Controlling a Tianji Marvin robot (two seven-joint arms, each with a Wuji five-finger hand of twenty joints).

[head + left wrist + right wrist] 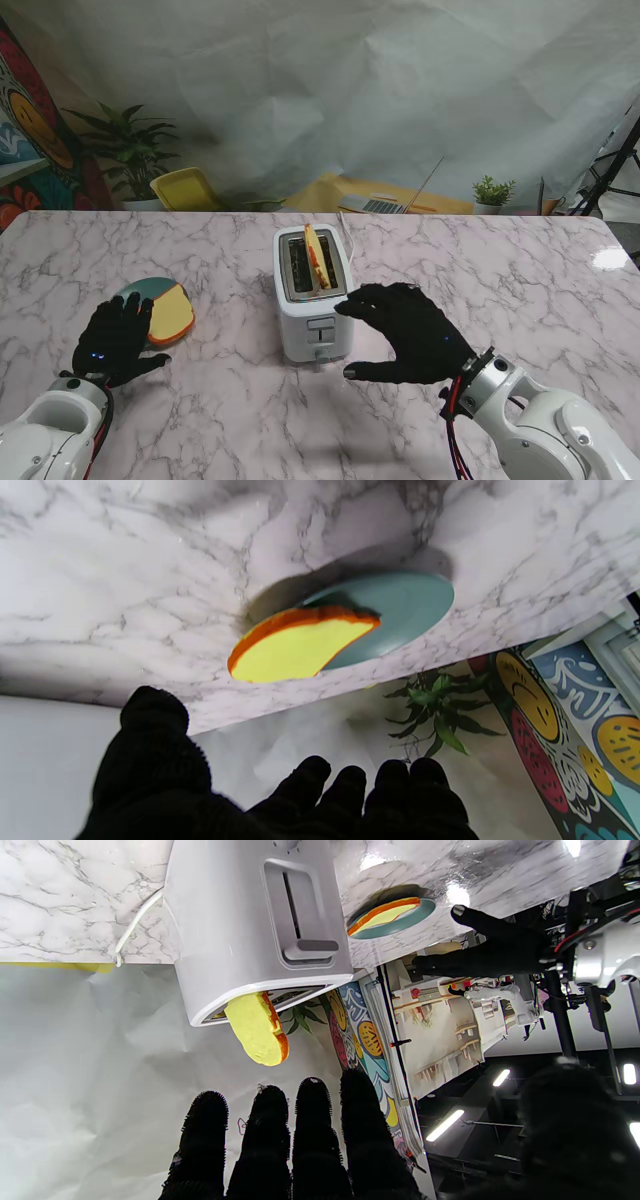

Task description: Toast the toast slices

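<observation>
Two slices showing. One slice (316, 256) standing in toaster (312, 300) right slot, top sticking out; lower part hidden inside. Second slice (172, 312) lying on plate (150, 290), overhanging rim. One toaster sitting mid-surface (500, 280), lever (317, 945) facing me. Left hand (115, 338) hovering nearer me beside plate, fingers spread, grasping nothing. Right hand (410, 332) hovering right of toaster, released, fingers extended. Left slot contents hard to make out.

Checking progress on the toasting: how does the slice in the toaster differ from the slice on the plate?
The slice in the toaster stands on edge, sticking up out of the right slot; the slice on the plate lies flat, overhanging the teal plate. The toaster slice is beside the right hand, the plate slice beside the left hand. Both are yellow with orange crust.
</observation>
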